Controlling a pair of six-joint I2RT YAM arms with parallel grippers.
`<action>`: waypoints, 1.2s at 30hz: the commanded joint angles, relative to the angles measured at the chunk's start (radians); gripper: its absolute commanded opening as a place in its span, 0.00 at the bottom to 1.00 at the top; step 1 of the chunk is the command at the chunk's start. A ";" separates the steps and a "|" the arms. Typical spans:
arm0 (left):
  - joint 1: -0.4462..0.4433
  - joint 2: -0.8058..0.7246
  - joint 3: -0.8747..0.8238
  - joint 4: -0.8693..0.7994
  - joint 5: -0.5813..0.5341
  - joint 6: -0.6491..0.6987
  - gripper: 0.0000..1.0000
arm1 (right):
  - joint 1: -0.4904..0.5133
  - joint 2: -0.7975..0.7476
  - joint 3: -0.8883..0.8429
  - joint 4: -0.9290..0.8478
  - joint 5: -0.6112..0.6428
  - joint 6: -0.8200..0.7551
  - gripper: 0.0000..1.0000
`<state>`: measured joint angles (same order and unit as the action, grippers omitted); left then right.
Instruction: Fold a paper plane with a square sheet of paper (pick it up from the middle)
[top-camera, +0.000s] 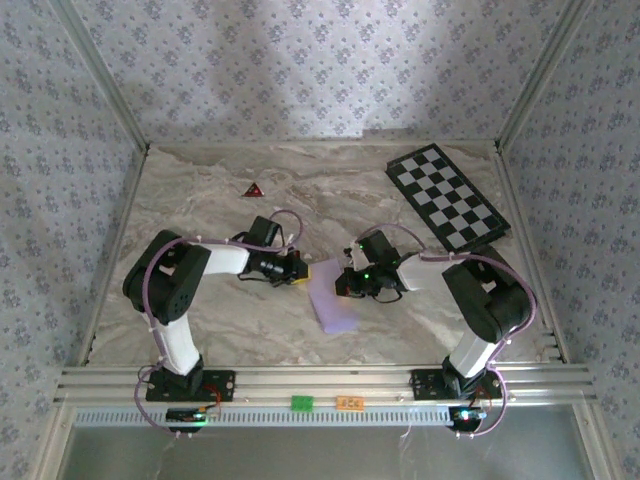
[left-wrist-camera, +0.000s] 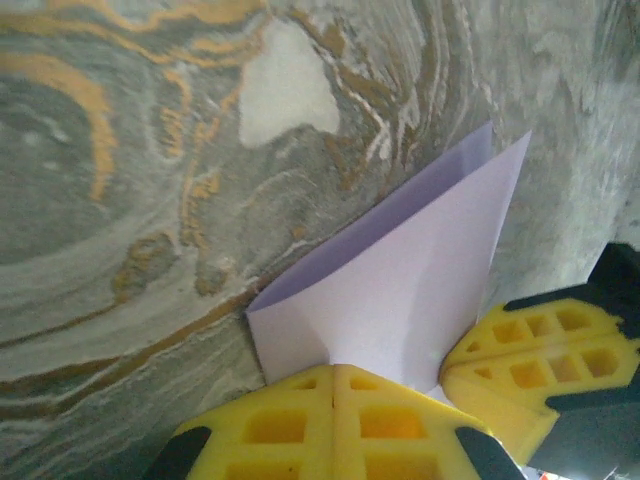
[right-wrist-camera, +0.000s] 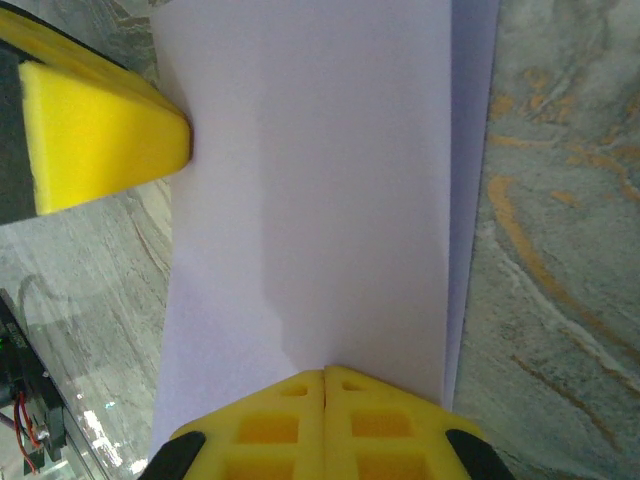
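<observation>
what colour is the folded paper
The paper is pale lilac, clearest in the right wrist view.

You are looking into a robotics lab test cell, not a lived-in room. Flowered wallpaper (top-camera: 300, 60) covers three walls set as a booth between bare metal posts (top-camera: 100, 75). The marble-print surface (top-camera: 200, 190) ends at an aluminium rail (top-camera: 330, 380) where the left arm (top-camera: 175, 290) and right arm (top-camera: 485, 300) are bolted, with cables (top-camera: 147, 300) running along them. Two small tags (top-camera: 302, 402) sit on its front. A checkered board (top-camera: 447, 196) lies far right.
</observation>
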<state>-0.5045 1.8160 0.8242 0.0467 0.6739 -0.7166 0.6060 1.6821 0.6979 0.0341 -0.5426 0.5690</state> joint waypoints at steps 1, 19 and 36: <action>0.034 0.009 -0.011 0.042 -0.091 -0.066 0.00 | 0.012 0.066 -0.070 -0.177 0.131 0.000 0.00; 0.055 0.012 0.064 -0.042 -0.228 -0.133 0.00 | 0.021 0.045 -0.083 -0.157 0.135 0.017 0.00; 0.038 -0.266 0.034 -0.175 -0.241 -0.079 0.00 | 0.038 0.041 -0.084 -0.006 0.217 0.185 0.00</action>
<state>-0.4583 1.6417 0.8772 -0.0650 0.4530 -0.8276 0.6357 1.6604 0.6571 0.1295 -0.4831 0.6910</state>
